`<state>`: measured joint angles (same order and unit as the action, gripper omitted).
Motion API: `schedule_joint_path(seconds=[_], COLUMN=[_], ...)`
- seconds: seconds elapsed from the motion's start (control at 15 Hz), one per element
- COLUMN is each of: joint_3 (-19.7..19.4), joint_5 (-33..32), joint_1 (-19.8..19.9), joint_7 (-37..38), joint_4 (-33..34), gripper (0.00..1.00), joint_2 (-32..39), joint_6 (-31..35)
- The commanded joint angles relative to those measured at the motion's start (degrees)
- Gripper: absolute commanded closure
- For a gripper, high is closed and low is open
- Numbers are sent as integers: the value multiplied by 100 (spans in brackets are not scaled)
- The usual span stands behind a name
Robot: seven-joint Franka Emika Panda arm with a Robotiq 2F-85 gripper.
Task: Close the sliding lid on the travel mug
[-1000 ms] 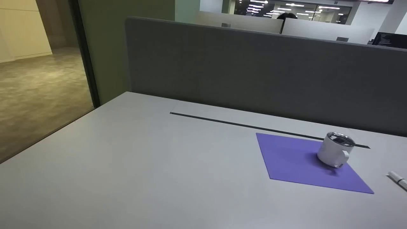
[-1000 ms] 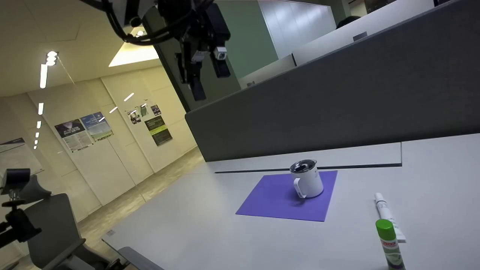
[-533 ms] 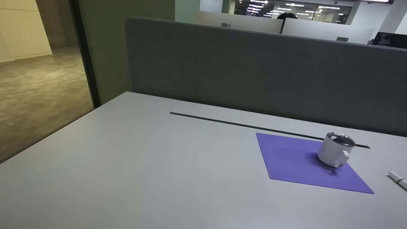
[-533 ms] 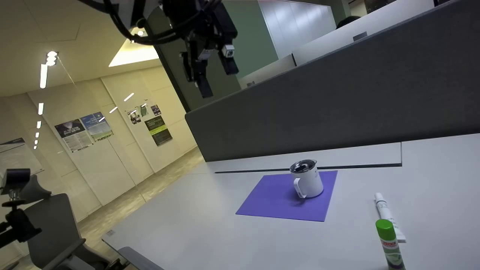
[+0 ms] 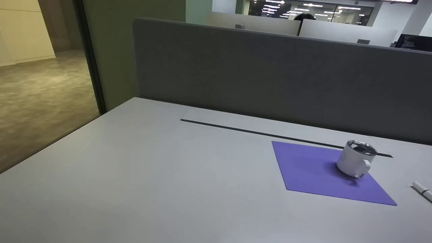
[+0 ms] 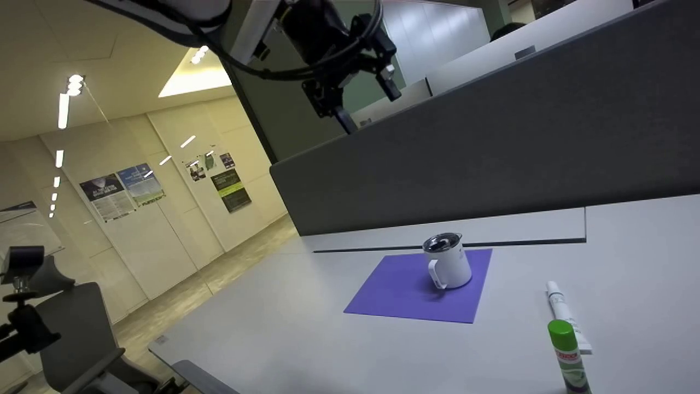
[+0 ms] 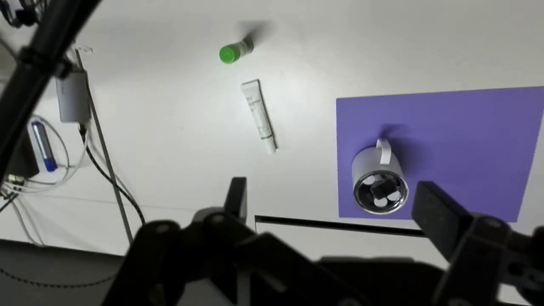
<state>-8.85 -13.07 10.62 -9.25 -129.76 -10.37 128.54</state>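
The travel mug [image 5: 353,163] is a short white cup with a handle. It stands upright on the purple mat [image 5: 307,172], in both exterior views [image 6: 453,269] and in the wrist view [image 7: 370,163]. The sliding lid [image 7: 382,189] is its round clear-looking top with a dark slider piece; whether the opening is covered I cannot tell. My gripper [image 6: 372,113] is high above the table, well above the mug. In the wrist view my gripper [image 7: 332,193] is open with nothing between its fingers. The mug shows beyond the gap, closer to the right finger [image 7: 440,216].
A white tube [image 7: 258,109] and a green-capped stick [image 6: 565,350] are on the table beside the mat. A grey partition [image 6: 492,148] runs along the back edge, behind a dark slot [image 5: 236,129]. Cables and a grey box [image 7: 73,97] lie at the wrist view's left.
My gripper has moved right in an exterior view and tilted a little, staying high and open. The mug, mat and other objects have not moved.
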Motion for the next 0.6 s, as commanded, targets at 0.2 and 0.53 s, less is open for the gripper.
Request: schedule_joint_path(seconds=[0.2, 0.53], joint_3=[-36, 163], joint_5=[395, 1032], joint_1=[-146, -128], joint_7=[-880, -1218], joint_4=[1031, 2191], gripper=[0, 49], joint_2=[1306, 2339], joint_6=[693, 275])
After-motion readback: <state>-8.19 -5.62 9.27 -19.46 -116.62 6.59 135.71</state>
